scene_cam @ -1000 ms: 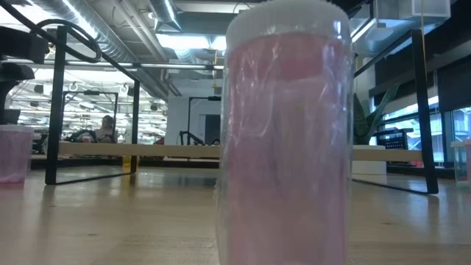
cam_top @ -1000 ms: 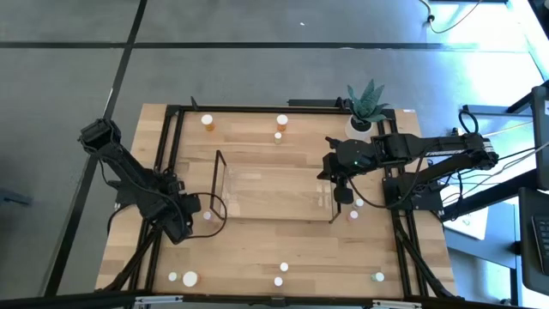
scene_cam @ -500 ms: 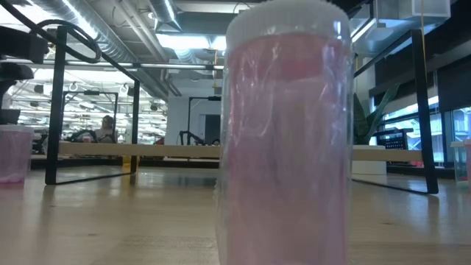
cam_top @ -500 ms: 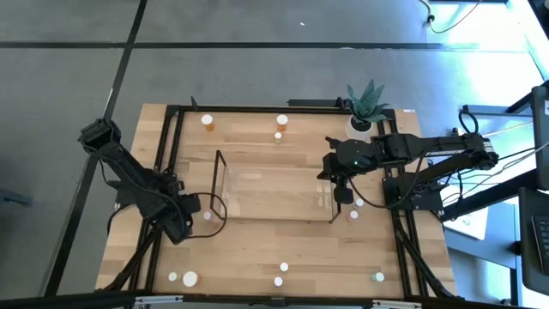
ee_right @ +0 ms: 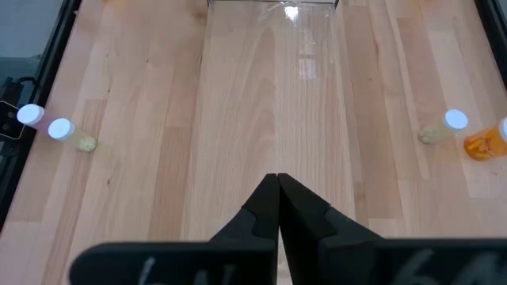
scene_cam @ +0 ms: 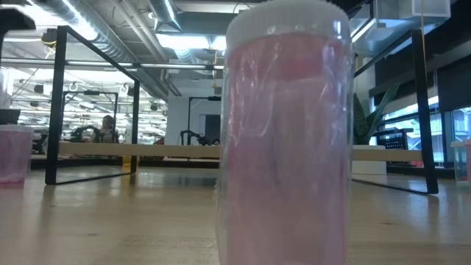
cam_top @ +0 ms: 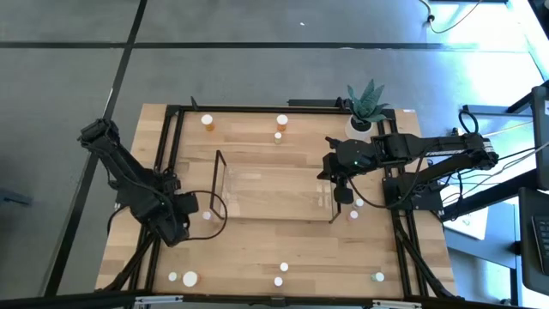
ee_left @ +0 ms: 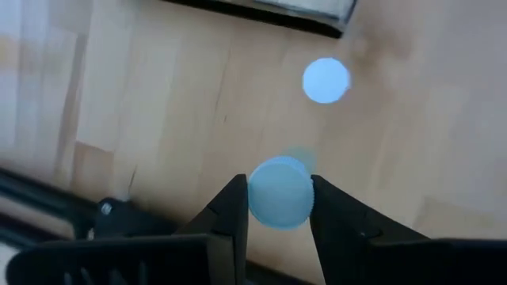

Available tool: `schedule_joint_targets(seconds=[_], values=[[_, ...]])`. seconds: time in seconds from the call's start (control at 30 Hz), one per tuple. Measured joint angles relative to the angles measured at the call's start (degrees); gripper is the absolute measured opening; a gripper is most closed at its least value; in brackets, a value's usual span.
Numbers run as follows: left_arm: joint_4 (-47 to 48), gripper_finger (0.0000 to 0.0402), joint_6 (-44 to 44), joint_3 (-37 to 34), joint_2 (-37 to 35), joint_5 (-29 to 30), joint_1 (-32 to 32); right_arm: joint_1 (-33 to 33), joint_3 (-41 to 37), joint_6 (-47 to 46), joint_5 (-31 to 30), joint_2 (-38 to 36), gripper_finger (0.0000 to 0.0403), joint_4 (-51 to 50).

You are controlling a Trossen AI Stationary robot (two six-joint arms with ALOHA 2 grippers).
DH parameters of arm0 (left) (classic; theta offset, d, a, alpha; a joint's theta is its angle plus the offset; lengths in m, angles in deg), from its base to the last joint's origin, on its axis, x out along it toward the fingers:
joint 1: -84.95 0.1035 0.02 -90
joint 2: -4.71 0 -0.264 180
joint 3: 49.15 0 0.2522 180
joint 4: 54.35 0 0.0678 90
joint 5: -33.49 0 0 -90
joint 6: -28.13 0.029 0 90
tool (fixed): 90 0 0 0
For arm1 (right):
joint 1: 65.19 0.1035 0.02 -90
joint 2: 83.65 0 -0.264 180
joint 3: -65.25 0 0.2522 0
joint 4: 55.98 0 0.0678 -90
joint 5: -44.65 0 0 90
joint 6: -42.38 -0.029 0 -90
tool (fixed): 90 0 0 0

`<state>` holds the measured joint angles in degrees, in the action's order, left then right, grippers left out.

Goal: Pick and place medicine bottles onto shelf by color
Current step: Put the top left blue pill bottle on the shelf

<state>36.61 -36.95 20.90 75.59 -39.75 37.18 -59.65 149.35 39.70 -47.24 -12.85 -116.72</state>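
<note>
The left gripper point(ee_left: 279, 207) is closed on a small bottle point(ee_left: 280, 192), whose white cap is seen pinched between the two dark fingers point(ee_left: 230, 207) in the left wrist view. A second white-capped bottle point(ee_left: 325, 80) is seen standing apart from it on the wood, near the black frame end of the shelf. In the high view the left gripper point(cam_top: 183, 215) is placed at about eight o'clock from the table's centre, just outside the shelf's left end, with that second bottle point(cam_top: 206, 215) beside it. The shelf point(cam_top: 274, 196), a clear rack with thin black ends, is set at the middle of the table point(cam_top: 257, 249). The right gripper point(ee_right: 277, 190) is shut with nothing between its fingers, and is held over the shelf's right end point(cam_top: 340, 185), at about three o'clock. Two bottles point(cam_top: 208, 122) point(cam_top: 281, 122) are found toward twelve o'clock, and another five point(cam_top: 189, 278) point(cam_top: 279, 281) point(cam_top: 378, 276) along the six o'clock edge. A potted plant point(cam_top: 367, 105) is kept at one o'clock. In the low view a pinkish bottle point(scene_cam: 287, 132) is seen very close to the camera.
</note>
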Motion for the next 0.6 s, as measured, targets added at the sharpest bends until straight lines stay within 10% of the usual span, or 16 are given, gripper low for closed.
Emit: schedule_joint_targets(seconds=[0.6], values=[[12.8, 0.0094, 9.1, 26.7, -0.4, 4.4, 3.7, 0.0, 0.0, 0.0, 0.0, 0.0, 0.0010, 0.0]])
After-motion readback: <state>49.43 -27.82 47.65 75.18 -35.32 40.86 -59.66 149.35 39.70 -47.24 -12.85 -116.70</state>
